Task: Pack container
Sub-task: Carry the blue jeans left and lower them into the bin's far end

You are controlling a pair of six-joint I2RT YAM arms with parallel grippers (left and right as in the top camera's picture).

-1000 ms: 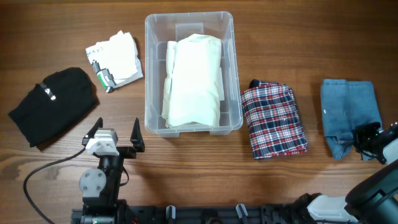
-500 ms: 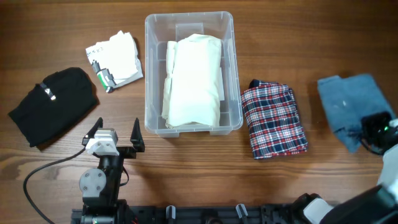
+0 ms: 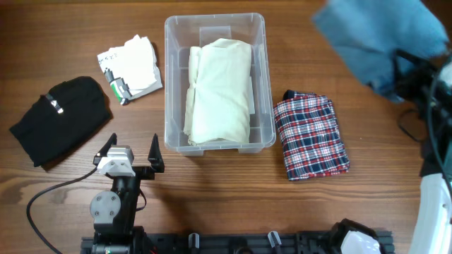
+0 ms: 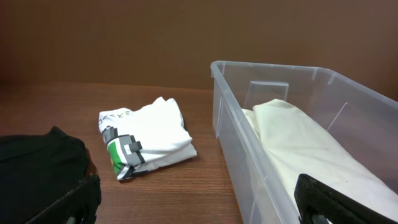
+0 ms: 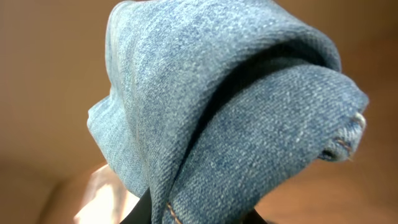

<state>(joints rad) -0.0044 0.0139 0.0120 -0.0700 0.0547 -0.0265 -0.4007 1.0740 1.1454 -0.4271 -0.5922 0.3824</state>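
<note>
Upper right: right tool (image 3: 408, 70) grips folded blue denim garment (image 3: 374, 35) above wooden bench (image 3: 212, 197). Lower left: left tool (image 3: 132, 149) wide open, empty, near clear rectangular plastic container (image 3: 169, 85).

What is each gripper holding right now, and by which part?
The right gripper holds the folded denim garment aloft by one folded edge; its fingers are mostly hidden. The left gripper is open and empty.

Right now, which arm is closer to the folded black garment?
Left. The left gripper sits open just beside the black garment; the right gripper is far off on the opposite side, holding blue denim.
</note>
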